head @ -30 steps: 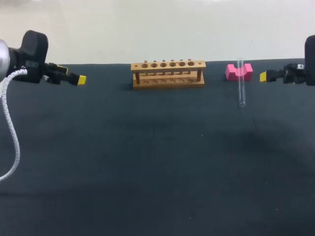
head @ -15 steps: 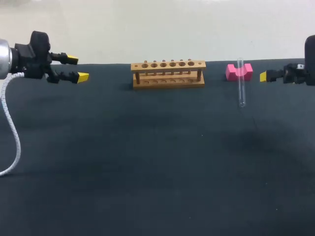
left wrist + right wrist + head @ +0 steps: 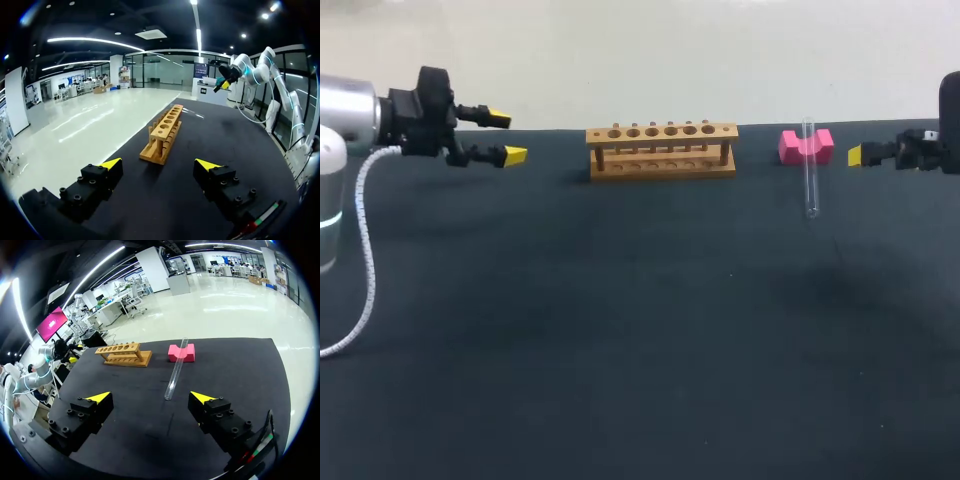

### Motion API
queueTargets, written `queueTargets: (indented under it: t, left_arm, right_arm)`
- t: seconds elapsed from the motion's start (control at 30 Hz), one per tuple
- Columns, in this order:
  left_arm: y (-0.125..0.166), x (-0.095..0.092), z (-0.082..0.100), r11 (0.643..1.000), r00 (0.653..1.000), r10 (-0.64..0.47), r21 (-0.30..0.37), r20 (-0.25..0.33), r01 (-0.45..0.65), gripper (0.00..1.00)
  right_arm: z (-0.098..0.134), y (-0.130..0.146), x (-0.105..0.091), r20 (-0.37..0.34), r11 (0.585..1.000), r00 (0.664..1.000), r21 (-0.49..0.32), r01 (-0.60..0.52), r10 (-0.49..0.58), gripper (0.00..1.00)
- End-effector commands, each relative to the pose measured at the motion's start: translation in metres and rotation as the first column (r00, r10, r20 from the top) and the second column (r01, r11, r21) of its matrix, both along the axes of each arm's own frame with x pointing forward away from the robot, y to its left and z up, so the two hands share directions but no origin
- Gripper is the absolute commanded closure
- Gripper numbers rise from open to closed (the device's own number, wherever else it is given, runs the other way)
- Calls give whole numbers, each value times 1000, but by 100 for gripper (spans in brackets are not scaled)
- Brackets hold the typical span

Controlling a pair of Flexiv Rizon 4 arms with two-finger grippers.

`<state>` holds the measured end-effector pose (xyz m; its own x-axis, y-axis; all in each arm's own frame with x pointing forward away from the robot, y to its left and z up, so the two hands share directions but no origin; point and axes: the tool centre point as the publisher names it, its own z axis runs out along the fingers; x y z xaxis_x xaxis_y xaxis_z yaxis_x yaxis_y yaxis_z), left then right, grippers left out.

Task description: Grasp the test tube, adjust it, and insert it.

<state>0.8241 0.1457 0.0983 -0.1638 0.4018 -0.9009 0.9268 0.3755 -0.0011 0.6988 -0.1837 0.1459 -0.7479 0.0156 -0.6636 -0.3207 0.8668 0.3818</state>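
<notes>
A clear glass test tube [image 3: 810, 170] lies with its far end propped on a pink block [image 3: 806, 146] at the back right of the dark table; in the right wrist view the test tube [image 3: 175, 370] lies ahead of my fingers, slanting off the pink block [image 3: 181, 352]. A wooden rack [image 3: 661, 150] with a row of holes stands at the back middle. My right gripper [image 3: 150, 397] is open and empty at the table's right edge [image 3: 860, 155]. My left gripper [image 3: 506, 136] is open and empty, left of the rack; the rack [image 3: 162, 135] lies ahead of it [image 3: 159, 165].
The dark table mat [image 3: 640, 330] stretches bare from the rack to the near edge. A white cable [image 3: 360, 260] hangs from my left arm over the table's left side.
My left arm has moved right toward the rack and its wrist has turned, so both yellow tips now show one above the other. The right arm and test tube have not moved.
</notes>
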Motion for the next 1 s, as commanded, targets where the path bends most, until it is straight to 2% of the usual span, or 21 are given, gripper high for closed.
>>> queueTargets:
  t: [0.03, 0.4, 1.0]
  left_arm:
    - [-5, 11, -6, 999, 999, -44, -9, -9, 44, 0]
    - [-6, 0, -7, 998, 998, -69, -14, 6, 69, 0]
    - [-6, 0, -7, 998, 998, -69, -14, 6, 69, 0]
  right_arm:
    - [1, 1, -1, 0, 1000, 1000, -7, 5, -5, 0]
    - [1, 1, -1, 0, 1000, 1000, -7, 5, -5, 0]
    - [1, 1, -1, 0, 1000, 1000, -7, 5, -5, 0]
